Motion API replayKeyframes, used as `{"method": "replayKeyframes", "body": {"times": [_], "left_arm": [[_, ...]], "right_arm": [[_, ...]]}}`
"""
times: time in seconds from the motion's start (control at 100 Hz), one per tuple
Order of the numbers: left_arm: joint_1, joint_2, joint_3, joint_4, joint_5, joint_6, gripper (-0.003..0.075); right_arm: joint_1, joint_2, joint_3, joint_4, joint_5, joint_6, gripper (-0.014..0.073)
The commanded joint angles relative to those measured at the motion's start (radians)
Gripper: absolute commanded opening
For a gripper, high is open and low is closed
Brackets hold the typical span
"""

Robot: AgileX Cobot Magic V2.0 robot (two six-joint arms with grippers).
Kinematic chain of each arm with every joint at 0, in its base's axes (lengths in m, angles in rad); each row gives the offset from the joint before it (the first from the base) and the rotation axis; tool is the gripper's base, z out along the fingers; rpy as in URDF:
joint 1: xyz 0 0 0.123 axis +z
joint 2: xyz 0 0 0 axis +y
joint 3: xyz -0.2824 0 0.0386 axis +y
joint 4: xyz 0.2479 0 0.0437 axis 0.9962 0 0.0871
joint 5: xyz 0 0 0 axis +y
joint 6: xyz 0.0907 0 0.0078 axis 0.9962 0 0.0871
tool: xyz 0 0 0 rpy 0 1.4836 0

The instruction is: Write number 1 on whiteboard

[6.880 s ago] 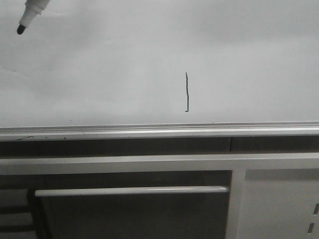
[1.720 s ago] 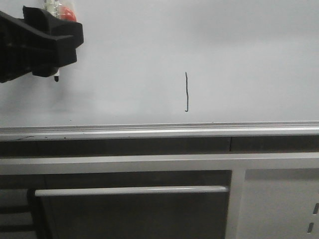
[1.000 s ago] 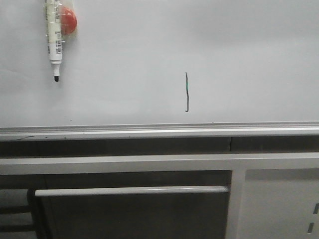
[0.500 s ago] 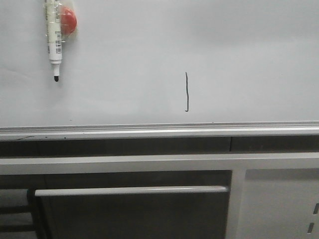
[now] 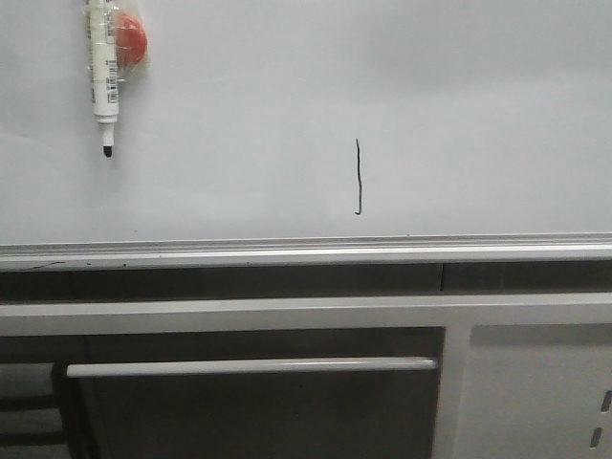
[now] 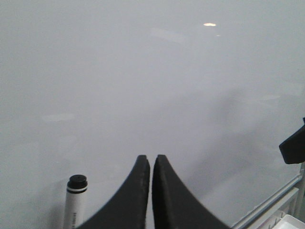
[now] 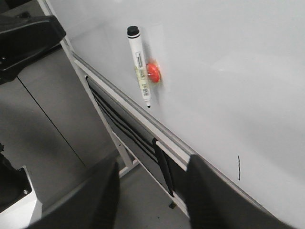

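Observation:
The number 1 (image 5: 359, 178) is a thin dark vertical stroke with a small hook at its foot, drawn on the pale whiteboard (image 5: 478, 105) a little right of centre; it also shows in the right wrist view as the number 1 (image 7: 238, 168). A white marker pen (image 5: 103, 75) hangs tip-down at the board's upper left beside a red magnet (image 5: 131, 42). My left gripper (image 6: 151, 160) is shut and empty, facing the whiteboard (image 6: 152, 71), with the marker pen (image 6: 75, 200) beside it. My right gripper (image 7: 152, 167) is open, away from the whiteboard (image 7: 228, 62). Neither gripper appears in the front view.
A silver rail (image 5: 306, 252) runs along the board's lower edge. Below it stand grey cabinet panels (image 5: 535, 392) with a bar handle (image 5: 253, 365). In the right wrist view the marker pen (image 7: 138, 64) and red magnet (image 7: 153, 71) hang above the rail (image 7: 133, 109).
The left gripper, which covered the marker at the board's upper left earlier, has left the front view; the pen stays hanging by the red magnet. The stroke is unchanged.

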Motion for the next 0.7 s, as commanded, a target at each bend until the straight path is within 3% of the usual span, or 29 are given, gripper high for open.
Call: {"method": "replayKeyframes", "body": {"times": [0.0,0.04,0.38,0.55,0.69], "left_arm": [[-0.009,-0.007,-0.059,0.022,-0.003,0.012,-0.002],[-0.009,-0.007,-0.073,0.022,0.019,0.02,-0.002],[-0.009,-0.007,-0.186,0.022,0.282,0.111,-0.002],[0.006,-0.007,-0.19,0.044,0.449,0.111,-0.002],[-0.005,-0.023,-0.153,0.043,0.421,0.111,-0.002]], "right_arm": [[0.0,-0.013,-0.028,0.043,-0.025,-0.004,0.0027],[0.0,-0.017,-0.028,0.045,-0.041,-0.004,-0.0068],[0.0,-0.187,-0.024,-0.01,-0.287,-0.004,-0.005],[0.0,-0.338,0.061,-0.043,-0.369,-0.004,-0.005],[0.0,-0.467,0.179,-0.043,-0.418,-0.004,-0.005]]}}
